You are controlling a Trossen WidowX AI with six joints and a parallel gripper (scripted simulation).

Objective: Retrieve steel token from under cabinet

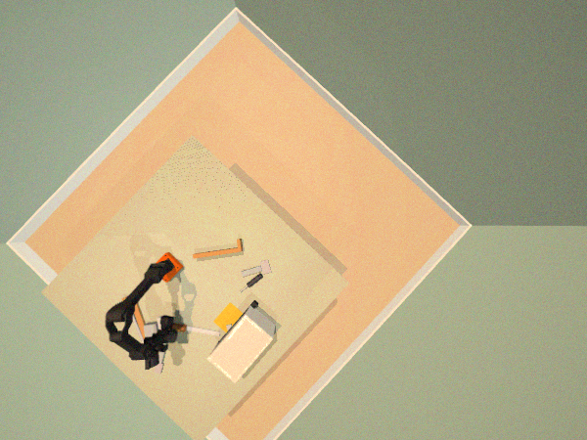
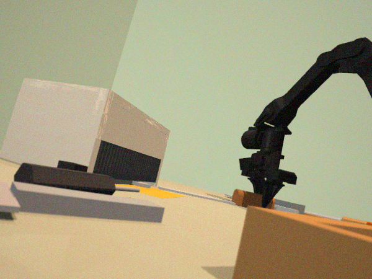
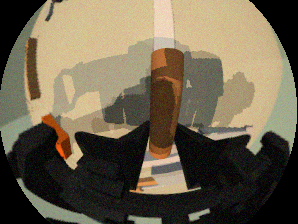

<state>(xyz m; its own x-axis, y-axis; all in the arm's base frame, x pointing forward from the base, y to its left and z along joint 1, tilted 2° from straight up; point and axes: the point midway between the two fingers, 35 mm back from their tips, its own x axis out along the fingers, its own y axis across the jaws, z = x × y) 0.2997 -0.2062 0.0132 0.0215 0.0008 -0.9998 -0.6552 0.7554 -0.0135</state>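
My gripper (image 1: 179, 328) (image 2: 266, 203) (image 3: 161, 124) is shut on the brown handle (image 2: 243, 198) (image 3: 167, 62) of a long tool low over the table. Its pale flat blade (image 1: 203, 331) (image 3: 164, 25) points to the cabinet (image 1: 242, 347) (image 2: 59, 121), its far end near the cabinet's front. The yellow marked area (image 1: 227, 314) (image 2: 161, 192) lies in front of the cabinet. A small grey piece (image 1: 229, 326) (image 2: 143, 184), possibly the token, shows at the area's cabinet-side edge. I cannot tell whether the blade touches it. The dark vent slots (image 2: 127, 162) show no clear token.
An orange L-shaped bar (image 1: 215, 252) (image 2: 279, 242), a grey bar with a pinkish end (image 1: 251, 271) (image 2: 87, 204) and a dark-handled screwdriver (image 1: 254, 280) (image 2: 65, 181) lie beyond the marked area. A black block (image 1: 254, 304) stands at the cabinet's corner. Another orange bar (image 1: 139, 320) lies beside the arm.
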